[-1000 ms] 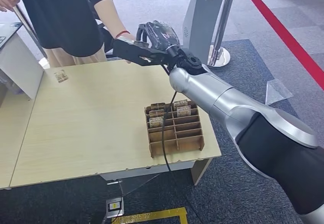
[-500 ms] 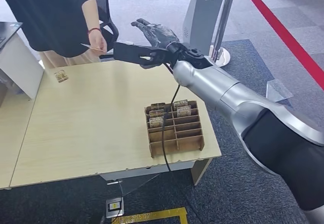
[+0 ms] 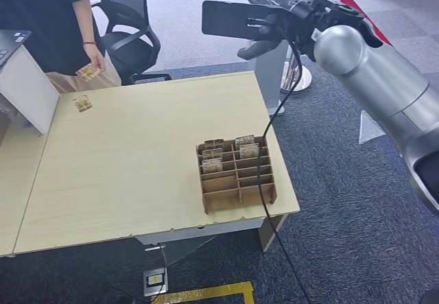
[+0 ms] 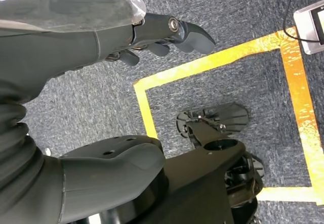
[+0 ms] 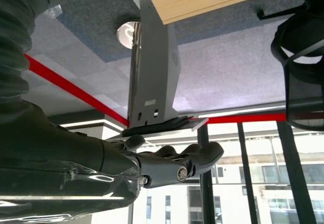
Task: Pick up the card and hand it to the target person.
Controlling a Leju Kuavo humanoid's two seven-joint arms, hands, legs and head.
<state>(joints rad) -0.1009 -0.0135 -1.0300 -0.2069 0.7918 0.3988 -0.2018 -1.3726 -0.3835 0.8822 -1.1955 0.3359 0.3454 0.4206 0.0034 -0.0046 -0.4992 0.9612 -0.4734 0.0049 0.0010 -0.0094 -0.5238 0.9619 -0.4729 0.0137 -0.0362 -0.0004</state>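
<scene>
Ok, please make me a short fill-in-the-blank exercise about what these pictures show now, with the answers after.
1. The card is held by the ____ beside the office chair.
2. The right hand is raised above the table and holds ____.
3. The cardboard organizer stands near the table's front ____ corner.
4. The left hand hangs above yellow ____ on the carpet.

Answers: person; nothing; right; tape

Card [image 3: 89, 72] now with person [image 3: 49, 16]

No text, label or number can be read. The cards [image 3: 226, 150] in the slotted tray [image 3: 236, 178] and the card [image 3: 82, 103] on the tabletop [image 3: 134, 153] carry print too small to make out.
</scene>
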